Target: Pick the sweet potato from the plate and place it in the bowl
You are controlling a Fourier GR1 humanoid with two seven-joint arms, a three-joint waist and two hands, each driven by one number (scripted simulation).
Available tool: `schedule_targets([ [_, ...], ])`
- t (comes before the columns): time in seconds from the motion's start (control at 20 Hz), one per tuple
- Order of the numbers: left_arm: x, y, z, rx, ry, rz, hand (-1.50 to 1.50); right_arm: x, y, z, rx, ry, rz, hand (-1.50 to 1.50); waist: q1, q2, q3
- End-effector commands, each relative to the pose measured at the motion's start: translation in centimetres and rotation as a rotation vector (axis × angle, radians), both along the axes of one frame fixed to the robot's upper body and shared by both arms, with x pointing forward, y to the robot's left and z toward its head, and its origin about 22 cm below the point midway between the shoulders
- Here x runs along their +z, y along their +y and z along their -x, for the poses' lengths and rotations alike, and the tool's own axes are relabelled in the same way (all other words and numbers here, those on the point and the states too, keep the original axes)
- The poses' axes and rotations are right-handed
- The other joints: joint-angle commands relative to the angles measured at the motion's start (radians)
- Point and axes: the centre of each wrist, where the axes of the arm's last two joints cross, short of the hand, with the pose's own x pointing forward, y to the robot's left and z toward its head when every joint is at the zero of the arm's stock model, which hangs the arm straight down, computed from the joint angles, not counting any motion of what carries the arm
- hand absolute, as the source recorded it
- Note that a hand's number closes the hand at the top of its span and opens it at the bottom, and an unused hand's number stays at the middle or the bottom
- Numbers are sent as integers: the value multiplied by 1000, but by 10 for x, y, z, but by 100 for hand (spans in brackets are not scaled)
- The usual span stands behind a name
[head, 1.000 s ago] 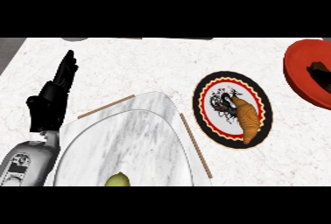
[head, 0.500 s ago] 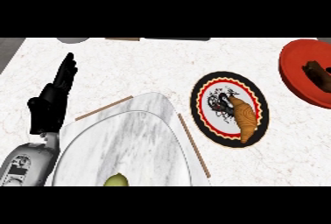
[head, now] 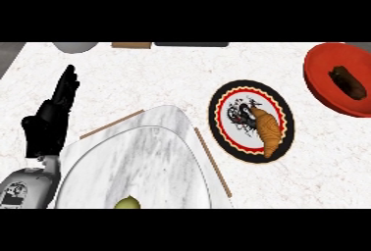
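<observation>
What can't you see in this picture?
- Right hand: shows nowhere in the head view.
- Red bowl: cut off by the right edge.
- Yellow-green thing on the marble board: cut by the bottom edge, so what it is stays unclear.
- Left hand: open, holding nothing.

Black robot hand, grey forearm bearing dark markings.

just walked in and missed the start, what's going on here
Nothing is being handled right now. The robot's left hand rests open at the left of the counter, fingers straight, and the right hand is out of view. The croissant lies on the patterned plate. The red bowl sits at the far right with a dark brown item inside.
</observation>
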Motion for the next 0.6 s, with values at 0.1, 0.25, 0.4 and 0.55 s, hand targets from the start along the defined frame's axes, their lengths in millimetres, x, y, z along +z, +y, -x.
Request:
schedule_targets([
  [0.1, 2, 15, 5, -1, 10, -14, 0, -22, -20, 40, 121, -22, -45, -150, -12, -6, -2],
  [0.25, -1, 5, -1, 19, 11, 7, 0, -34, -13, 42, 141, -33, -52, -150, -15, -7, -2],
  [0.4, -15, 16, 3, 14, 5, -8, 0, -38, -8, 42, 167, -25, -42, -150, -19, -9, -3],
  [0.55, -15, 30, 16, 37, 26, -13, 0, -44, -6, 51, 178, -40, -43, -150, -23, -12, -4],
])
